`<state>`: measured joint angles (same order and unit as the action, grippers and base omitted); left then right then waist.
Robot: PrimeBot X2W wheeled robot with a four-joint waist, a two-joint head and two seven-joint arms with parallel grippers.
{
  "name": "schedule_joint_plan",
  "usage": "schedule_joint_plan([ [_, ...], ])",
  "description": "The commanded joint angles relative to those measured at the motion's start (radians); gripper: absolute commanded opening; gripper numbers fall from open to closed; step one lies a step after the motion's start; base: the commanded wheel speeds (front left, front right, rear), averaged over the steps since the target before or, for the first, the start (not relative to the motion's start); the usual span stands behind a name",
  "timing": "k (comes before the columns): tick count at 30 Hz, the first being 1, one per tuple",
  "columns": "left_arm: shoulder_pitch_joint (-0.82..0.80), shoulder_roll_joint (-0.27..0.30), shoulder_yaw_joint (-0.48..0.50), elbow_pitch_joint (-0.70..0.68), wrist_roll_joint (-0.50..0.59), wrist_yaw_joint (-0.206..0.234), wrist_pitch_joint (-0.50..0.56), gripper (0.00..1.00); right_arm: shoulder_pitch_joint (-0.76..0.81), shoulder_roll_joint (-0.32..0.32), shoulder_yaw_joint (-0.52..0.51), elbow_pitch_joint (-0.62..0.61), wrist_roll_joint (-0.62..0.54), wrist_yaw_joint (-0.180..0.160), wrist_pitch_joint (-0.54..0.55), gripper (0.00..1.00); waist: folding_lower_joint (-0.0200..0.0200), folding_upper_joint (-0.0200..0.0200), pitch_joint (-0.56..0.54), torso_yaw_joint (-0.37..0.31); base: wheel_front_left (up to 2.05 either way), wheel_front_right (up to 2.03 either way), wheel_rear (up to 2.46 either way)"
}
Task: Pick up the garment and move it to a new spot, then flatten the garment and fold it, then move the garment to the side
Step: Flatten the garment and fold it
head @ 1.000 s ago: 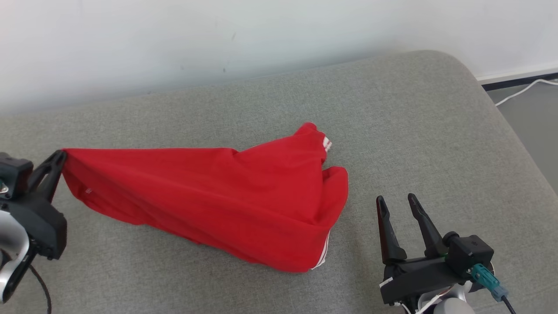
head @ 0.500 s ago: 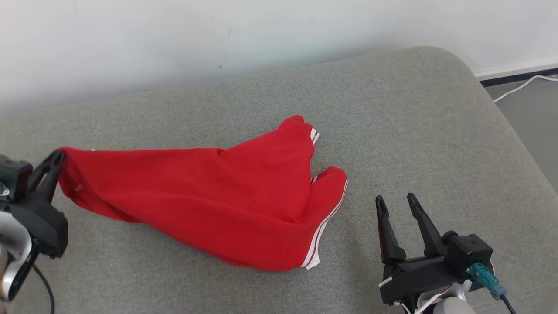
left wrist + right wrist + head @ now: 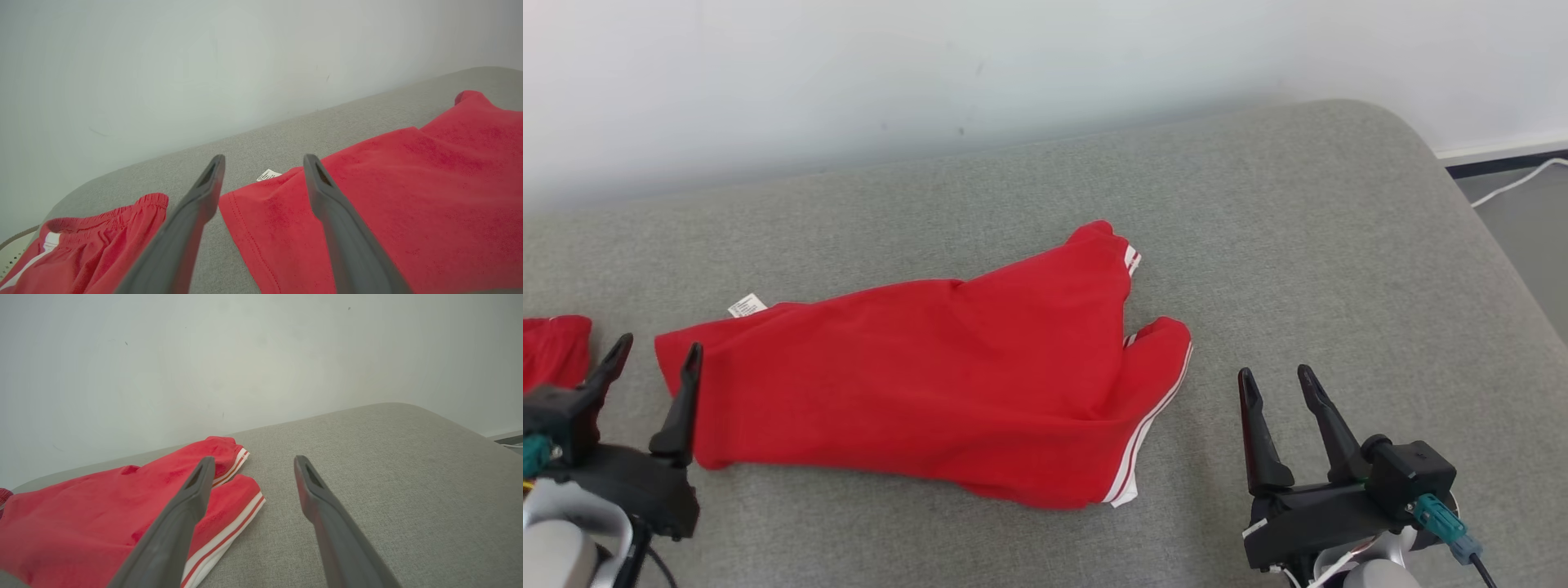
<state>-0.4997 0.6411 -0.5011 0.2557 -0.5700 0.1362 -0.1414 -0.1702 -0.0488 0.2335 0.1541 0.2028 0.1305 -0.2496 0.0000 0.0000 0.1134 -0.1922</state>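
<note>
The red shirt (image 3: 931, 384) looks soft, light and floppy, best pinched at a corner; the left gripper (image 3: 659, 345) and right gripper (image 3: 1274, 373) are both spread wide.

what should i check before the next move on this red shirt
1. Left gripper open, gripping nothing: ok.
2. Right gripper open, apart from the shirt: ok.
3. Shirt flat on the couch: not ok, its right end is bunched and folded over.
4. Shirt apart from the shorts: ok, bare couch between them.
5. Creases under the shirt: cannot tell.
</note>
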Motion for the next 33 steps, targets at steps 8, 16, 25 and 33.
schedule_joint_plan([
  [8,0.142,-0.056,0.061,-0.138,-0.014,0.106,-0.104,1.00,0.014,-0.003,-0.024,-0.006,-0.020,0.000,0.010,1.00,0.0000,0.0000,-0.003,0.040,0.00,0.00,0.00],
  [16,0.265,-0.154,0.129,-0.306,0.034,0.188,-0.124,1.00,0.017,-0.003,-0.054,-0.008,-0.029,0.000,0.021,1.00,0.0000,0.0000,0.004,0.074,0.00,0.00,0.00],
  [25,0.365,-0.269,0.245,-0.398,0.118,0.205,-0.124,1.00,0.009,-0.003,-0.075,0.005,-0.038,0.000,0.035,1.00,0.0000,0.0000,0.009,0.100,0.00,0.00,0.00],
  [33,0.424,-0.338,0.319,-0.376,0.171,0.151,-0.124,1.00,0.014,-0.003,-0.079,0.035,-0.023,0.000,0.061,1.00,0.0000,0.0000,0.001,0.113,0.00,0.00,0.00],
])
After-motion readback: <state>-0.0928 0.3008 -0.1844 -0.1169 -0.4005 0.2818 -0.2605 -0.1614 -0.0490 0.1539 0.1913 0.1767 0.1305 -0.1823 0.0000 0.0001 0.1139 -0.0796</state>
